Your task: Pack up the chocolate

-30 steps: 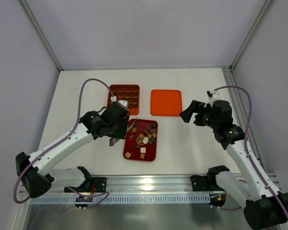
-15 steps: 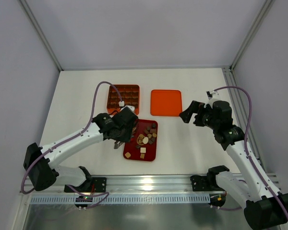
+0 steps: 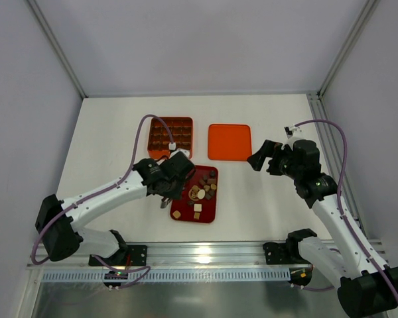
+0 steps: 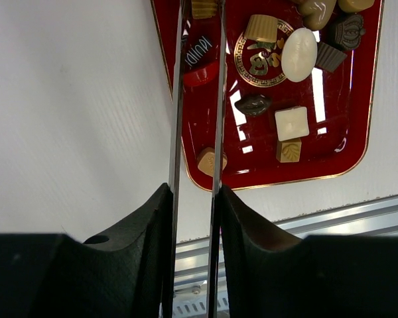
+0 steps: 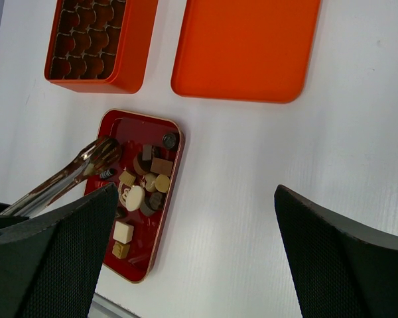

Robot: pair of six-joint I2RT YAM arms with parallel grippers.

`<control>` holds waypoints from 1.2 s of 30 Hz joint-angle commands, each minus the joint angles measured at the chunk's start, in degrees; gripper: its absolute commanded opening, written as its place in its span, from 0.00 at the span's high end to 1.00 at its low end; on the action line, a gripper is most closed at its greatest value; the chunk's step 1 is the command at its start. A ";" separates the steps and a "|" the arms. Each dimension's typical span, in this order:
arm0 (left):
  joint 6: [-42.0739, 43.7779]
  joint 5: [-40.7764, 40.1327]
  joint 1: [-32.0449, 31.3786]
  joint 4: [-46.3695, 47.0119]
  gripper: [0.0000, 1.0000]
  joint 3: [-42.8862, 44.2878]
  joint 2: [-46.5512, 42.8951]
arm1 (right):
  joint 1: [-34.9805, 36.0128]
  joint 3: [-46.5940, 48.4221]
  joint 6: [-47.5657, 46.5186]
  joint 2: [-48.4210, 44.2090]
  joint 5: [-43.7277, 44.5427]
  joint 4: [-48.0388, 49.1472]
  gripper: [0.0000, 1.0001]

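The chocolate (image 3: 202,189) is several small dark, tan and cream pieces lying loose in a dark red tray (image 3: 186,213). In the left wrist view a cream oval piece (image 4: 298,53) lies in the tray (image 4: 358,132). My left gripper (image 3: 167,189) (image 4: 194,192) is shut on metal tongs (image 4: 218,132). Their blades reach over the tray's left side. In the right wrist view the tongs (image 5: 73,173) have their tips over the tray's (image 5: 142,262) far left corner. My right gripper (image 3: 259,159) (image 5: 194,192) is open and empty, above the bare table to the right of the tray.
An orange box (image 3: 172,132) (image 5: 99,40) with a grid of dark cells stands behind the tray. Its flat orange lid (image 3: 229,142) (image 5: 245,46) lies to its right. The metal rail (image 3: 199,262) runs along the near edge.
My left arm has moved down and slightly right, keeping the tongs at the tray's left edge. The right arm has not moved.
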 commanded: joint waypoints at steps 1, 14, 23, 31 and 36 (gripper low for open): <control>-1.43 -2.12 -0.60 1.44 0.68 -0.14 0.30 | 0.34 -0.43 0.69 -0.98 0.60 2.38 0.00; -0.12 -3.00 -0.78 -1.20 0.82 6.35 -1.36 | 0.43 0.10 0.43 -0.98 0.78 1.85 0.00; 2.08 -5.89 -0.16 -5.15 0.82 14.71 -0.75 | 0.43 0.45 0.25 -0.81 0.60 1.59 0.00; 7.26 -6.51 8.43 -3.75 0.81 22.35 2.76 | 0.43 1.24 -0.01 -0.19 0.25 1.41 0.00; 10.95 -4.85 16.00 -1.03 0.81 26.93 6.71 | 0.52 1.68 -0.19 0.51 -0.10 1.32 0.00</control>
